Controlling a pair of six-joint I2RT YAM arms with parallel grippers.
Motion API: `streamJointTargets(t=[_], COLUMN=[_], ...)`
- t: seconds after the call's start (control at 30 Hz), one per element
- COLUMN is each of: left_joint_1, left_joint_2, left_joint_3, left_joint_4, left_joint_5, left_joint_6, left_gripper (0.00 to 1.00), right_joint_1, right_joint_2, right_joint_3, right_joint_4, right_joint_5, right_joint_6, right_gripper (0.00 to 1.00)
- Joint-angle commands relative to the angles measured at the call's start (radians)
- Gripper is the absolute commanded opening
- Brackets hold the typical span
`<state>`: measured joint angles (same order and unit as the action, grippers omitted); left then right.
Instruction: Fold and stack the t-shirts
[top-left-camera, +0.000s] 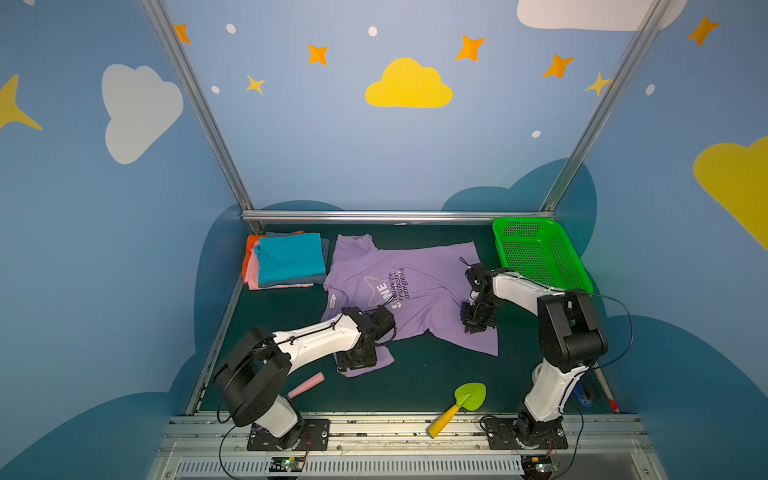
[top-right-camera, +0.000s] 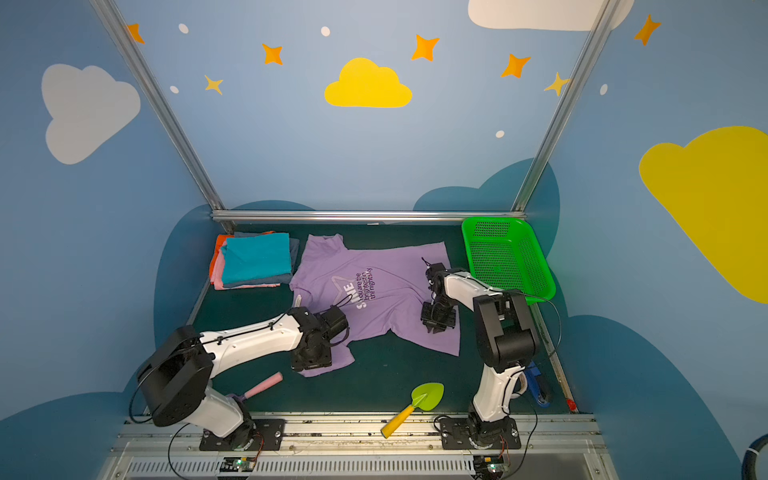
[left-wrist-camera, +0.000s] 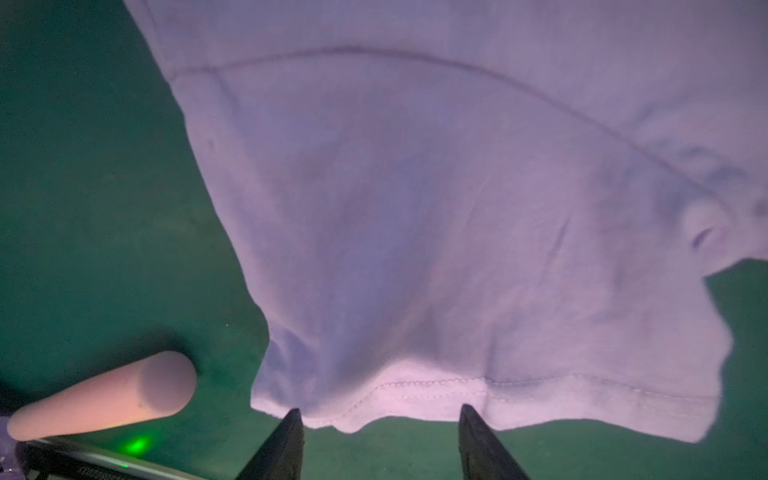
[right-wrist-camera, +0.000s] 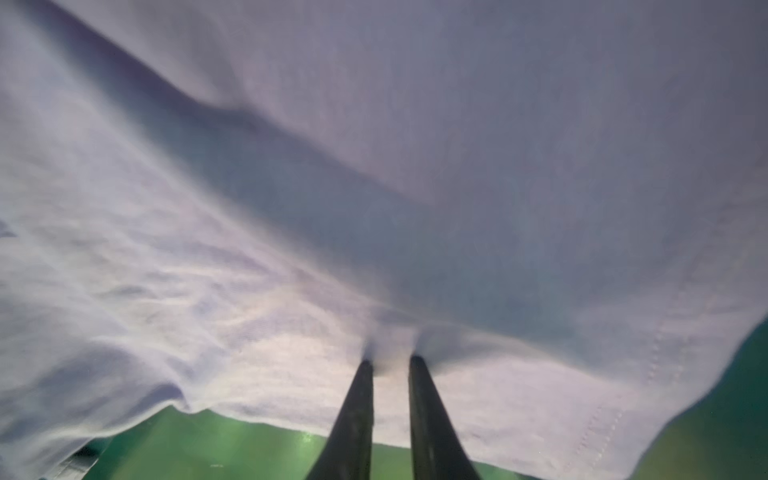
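Note:
A lavender t-shirt with a star print lies spread on the green mat in both top views. Folded t-shirts are stacked at the back left, a teal one on top. My left gripper stands open over the near sleeve, whose hem edge lies just at the fingertips. My right gripper is over the shirt's near right part, slightly open, its fingertips on the lavender cloth.
A green perforated basket stands at the back right. A pink roller lies by the left arm. A green and yellow toy shovel lies at the front edge, and a blue object sits behind the right arm's base.

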<state>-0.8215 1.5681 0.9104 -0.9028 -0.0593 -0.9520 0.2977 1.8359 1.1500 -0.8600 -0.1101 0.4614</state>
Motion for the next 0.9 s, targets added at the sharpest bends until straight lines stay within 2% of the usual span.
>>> streamJointTargets(t=[0.0, 0.1, 0.23, 0.4, 0.6, 0.67, 0.7, 0.73, 0.77, 0.8, 0.87], left_joint_1=[-0.014, -0.029, -0.033, -0.043, -0.038, -0.032, -0.028, -0.026, -0.023, -0.018, -0.005], left_joint_2=[0.046, 0.061, 0.069, 0.010, -0.089, -0.105, -0.109, -0.111, -0.110, -0.110, -0.109], left_joint_3=[-0.043, -0.069, -0.061, -0.002, 0.036, 0.035, 0.034, 0.032, 0.031, 0.034, 0.047], left_joint_4=[0.006, 0.022, 0.009, -0.036, -0.128, -0.145, -0.150, -0.149, -0.147, -0.147, -0.149], left_joint_5=[0.001, 0.004, 0.007, 0.061, 0.177, 0.215, 0.229, 0.242, 0.250, 0.255, 0.259], left_joint_6=[-0.041, -0.048, -0.032, 0.008, 0.073, 0.086, 0.088, 0.092, 0.096, 0.101, 0.112], left_gripper=[0.50, 0.38, 0.05, 0.04, 0.04, 0.08, 0.16, 0.33, 0.45, 0.54, 0.58], right_joint_1=[-0.045, -0.087, -0.123, -0.140, -0.141, -0.141, -0.141, -0.141, -0.141, -0.140, -0.141], right_joint_2=[0.005, -0.014, -0.025, -0.032, -0.028, -0.023, -0.022, -0.020, -0.020, -0.020, -0.022], right_joint_3=[-0.035, -0.034, -0.006, 0.014, 0.013, 0.013, 0.013, 0.013, 0.013, 0.014, 0.014], right_joint_4=[-0.005, -0.012, -0.033, -0.045, -0.048, -0.047, -0.043, -0.043, -0.042, -0.042, -0.043], right_joint_5=[0.029, 0.035, 0.047, 0.055, 0.064, 0.061, 0.058, 0.055, 0.053, 0.052, 0.050], right_joint_6=[0.010, -0.002, -0.024, -0.038, -0.047, -0.048, -0.047, -0.046, -0.046, -0.046, -0.045], right_gripper=[0.18, 0.18, 0.17, 0.16, 0.16, 0.15, 0.15, 0.15, 0.15, 0.15, 0.15])
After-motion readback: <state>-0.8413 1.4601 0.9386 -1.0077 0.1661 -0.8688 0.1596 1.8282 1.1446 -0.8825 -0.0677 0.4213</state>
